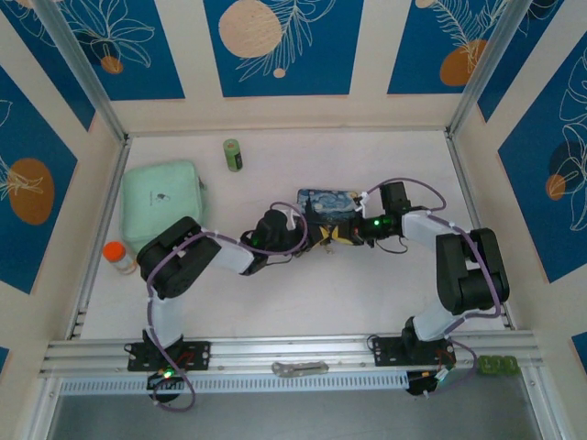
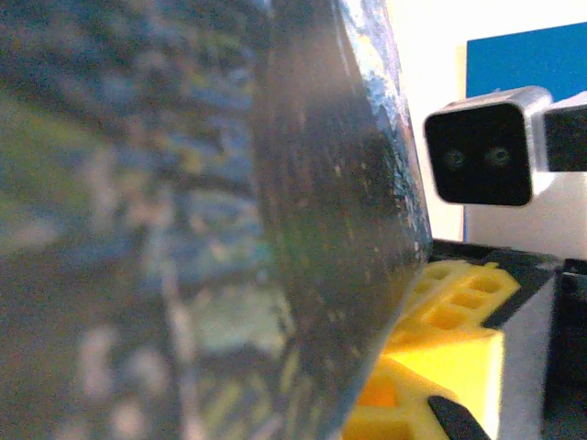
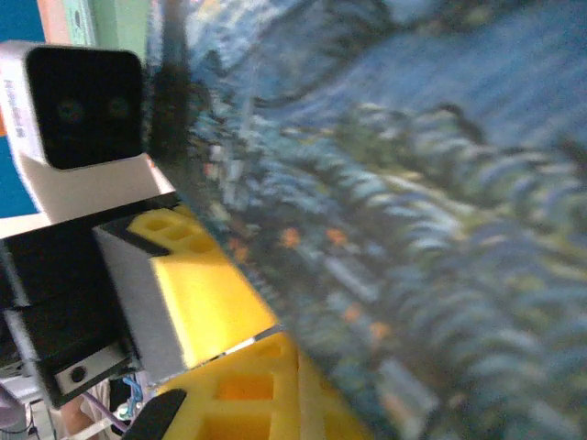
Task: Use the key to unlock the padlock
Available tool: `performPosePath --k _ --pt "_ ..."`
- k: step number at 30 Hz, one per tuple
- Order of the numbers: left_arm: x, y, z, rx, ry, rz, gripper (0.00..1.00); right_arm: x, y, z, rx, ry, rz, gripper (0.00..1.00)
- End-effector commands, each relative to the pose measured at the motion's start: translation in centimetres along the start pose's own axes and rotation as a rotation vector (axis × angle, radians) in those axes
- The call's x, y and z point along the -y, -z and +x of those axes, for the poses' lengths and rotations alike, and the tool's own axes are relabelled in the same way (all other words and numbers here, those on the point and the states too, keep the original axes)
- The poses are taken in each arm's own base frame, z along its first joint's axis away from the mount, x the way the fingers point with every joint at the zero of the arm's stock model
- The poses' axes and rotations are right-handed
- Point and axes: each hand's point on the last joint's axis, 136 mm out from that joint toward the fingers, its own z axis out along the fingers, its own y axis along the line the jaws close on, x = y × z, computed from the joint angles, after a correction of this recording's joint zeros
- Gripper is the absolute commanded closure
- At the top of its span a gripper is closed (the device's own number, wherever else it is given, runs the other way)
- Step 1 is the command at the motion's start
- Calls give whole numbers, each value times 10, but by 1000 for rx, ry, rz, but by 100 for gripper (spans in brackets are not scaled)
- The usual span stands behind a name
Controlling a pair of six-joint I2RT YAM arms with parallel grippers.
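- Top view: both arms meet mid-frame. The left gripper [image 1: 310, 236] & right gripper [image 1: 353, 231] are nose to nose, just below the blue painted tin [image 1: 327, 200].
- Padlock & key: can't pick either out. They're too small, or hidden btwn the grippers and tin. Best guess is they sit in that knot at frame centre.
- Wrist views: the tin is blurred & v. close, across the left of the left wrist view [image 2: 183, 229] and the upper right of the right wrist view [image 3: 413, 183].
- Jaws: right arm's shut or nearly so, can't tell for the left arm's. Yellow finger parts [image 2: 449, 367] show lower right in the left wrist view & lower left in the right one, but not whether the left's are spread or pressed together, or whether either arm's are pinching anything.
- Padlock handling (judgement): tiny, light, stiff, smooth metal, so it prob. slides & spins if nudged. Not fragile. Grip the body's flat sides w/ keyhole toward the other arm, shackle left free.
- Key handling (judgement): thin, stiff, slippery. Pinch the bow end w/ blade straight out. A loose pinch lets it twist.
- Flat silvery piece [image 1: 300, 368] on the rail, bottom centre, isn't the key.
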Motion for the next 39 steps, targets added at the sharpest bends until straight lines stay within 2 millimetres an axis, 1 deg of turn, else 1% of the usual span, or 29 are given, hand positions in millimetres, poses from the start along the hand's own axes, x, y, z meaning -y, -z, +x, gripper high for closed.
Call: performPosePath --k 1,2,3,6,9,15,18,22,27,30,33,39 --pt "10 2 30 -132 -14 18 100 -20 6 -10 40 128 42 100" --pt "8 1 28 -127 -7 3 100 -20 7 -8 47 147 80 100" --pt "8 1 26 -119 0 -8 100 -20 10 -6 61 162 111 98" --pt "7 2 20 -96 25 -28 100 -17 14 3 92 222 237 86" --pt "8 3 15 -82 34 -41 100 -15 15 13 106 300 372 79" --pt "18 1 10 -80 33 -41 100 -9 7 31 56 469 624 67" --pt "21 0 9 -82 39 -32 100 -8 0 40 19 543 716 63" --pt "24 0 8 -83 43 -24 100 1 -4 42 0 611 843 62" --pt "25 2 8 -84 51 -20 100 3 -10 42 -15 707 949 63" --pt "26 2 6 -79 55 -16 100 7 -15 45 -43 743 1008 64" --pt "27 2 5 -78 58 -8 100 9 -19 44 -44 774 1056 64" --pt "29 1 5 -79 87 15 100 4 -28 37 -4 825 1112 73"
